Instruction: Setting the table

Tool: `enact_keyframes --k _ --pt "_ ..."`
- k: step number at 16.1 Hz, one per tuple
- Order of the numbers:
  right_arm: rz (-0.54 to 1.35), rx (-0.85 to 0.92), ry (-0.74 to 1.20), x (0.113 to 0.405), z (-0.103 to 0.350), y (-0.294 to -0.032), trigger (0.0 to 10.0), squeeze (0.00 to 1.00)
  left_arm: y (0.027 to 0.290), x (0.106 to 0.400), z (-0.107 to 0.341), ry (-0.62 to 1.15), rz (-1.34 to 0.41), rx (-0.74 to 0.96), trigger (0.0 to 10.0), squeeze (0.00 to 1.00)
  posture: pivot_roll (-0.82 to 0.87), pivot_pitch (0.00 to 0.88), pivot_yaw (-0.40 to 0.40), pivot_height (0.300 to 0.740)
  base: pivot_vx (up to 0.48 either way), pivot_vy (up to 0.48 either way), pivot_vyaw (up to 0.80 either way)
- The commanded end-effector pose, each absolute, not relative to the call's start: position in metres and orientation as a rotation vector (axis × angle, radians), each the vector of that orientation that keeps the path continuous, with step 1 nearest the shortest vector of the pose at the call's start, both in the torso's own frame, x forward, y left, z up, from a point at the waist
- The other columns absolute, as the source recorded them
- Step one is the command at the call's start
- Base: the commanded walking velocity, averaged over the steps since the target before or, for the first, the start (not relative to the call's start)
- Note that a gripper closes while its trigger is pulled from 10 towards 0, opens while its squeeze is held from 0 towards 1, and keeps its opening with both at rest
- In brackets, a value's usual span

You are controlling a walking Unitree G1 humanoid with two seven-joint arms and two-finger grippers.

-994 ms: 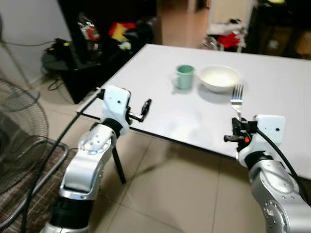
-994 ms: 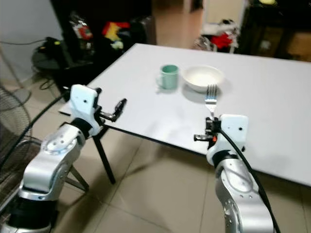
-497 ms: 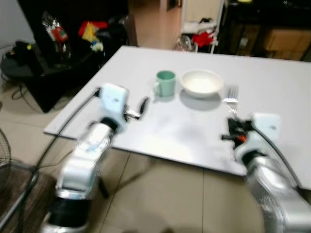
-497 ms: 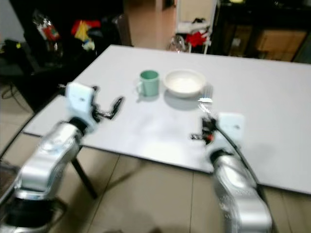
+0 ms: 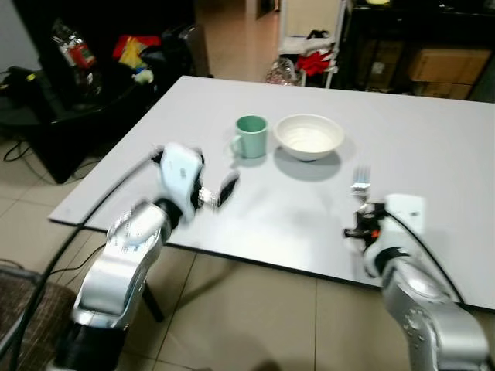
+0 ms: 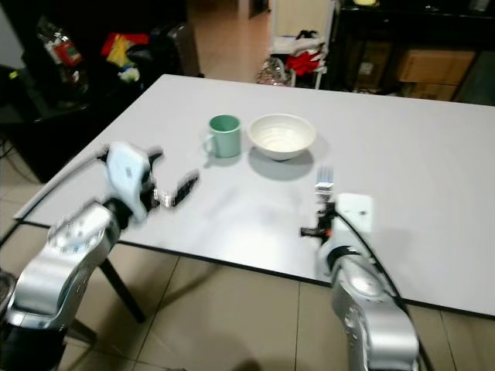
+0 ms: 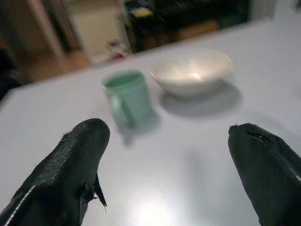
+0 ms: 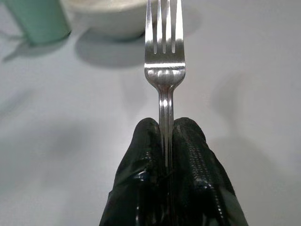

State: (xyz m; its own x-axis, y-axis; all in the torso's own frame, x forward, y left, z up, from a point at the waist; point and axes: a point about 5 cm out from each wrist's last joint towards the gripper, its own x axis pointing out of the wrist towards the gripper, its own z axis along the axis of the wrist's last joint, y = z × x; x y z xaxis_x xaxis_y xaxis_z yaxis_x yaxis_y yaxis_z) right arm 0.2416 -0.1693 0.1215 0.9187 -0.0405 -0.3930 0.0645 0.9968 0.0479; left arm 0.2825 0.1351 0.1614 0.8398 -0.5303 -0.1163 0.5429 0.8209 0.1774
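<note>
Closer now, right end effector pinches fork over white table; left end effector spread; clutter, blurred, behind.

Beyond the white table, colourful clutter sits on dark furniture, cardboard boxes opposite.

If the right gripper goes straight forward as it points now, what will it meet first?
Probably the white bowl. The right gripper is shut on the fork, whose tines aim at the bowl's near side. Depth is unclear, so the tines might land on the table first.
</note>
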Motion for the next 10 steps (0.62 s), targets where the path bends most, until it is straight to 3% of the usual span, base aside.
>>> enact_keyframes --k 1,10 --pt "-0.053 0.079 0.431 0.247 0.119 -0.169 10.0 0.0 0.131 0.279 0.164 0.067 -0.662 0.221 10.0 0.0 0.01 0.0 0.041 0.74 0.0 0.0 0.0" --pt "-0.077 0.103 0.581 0.298 0.102 -0.173 10.0 0.0 0.129 0.267 0.164 0.15 -0.907 0.262 10.0 0.0 0.02 0.0 0.046 0.74 0.0 0.0 0.0"
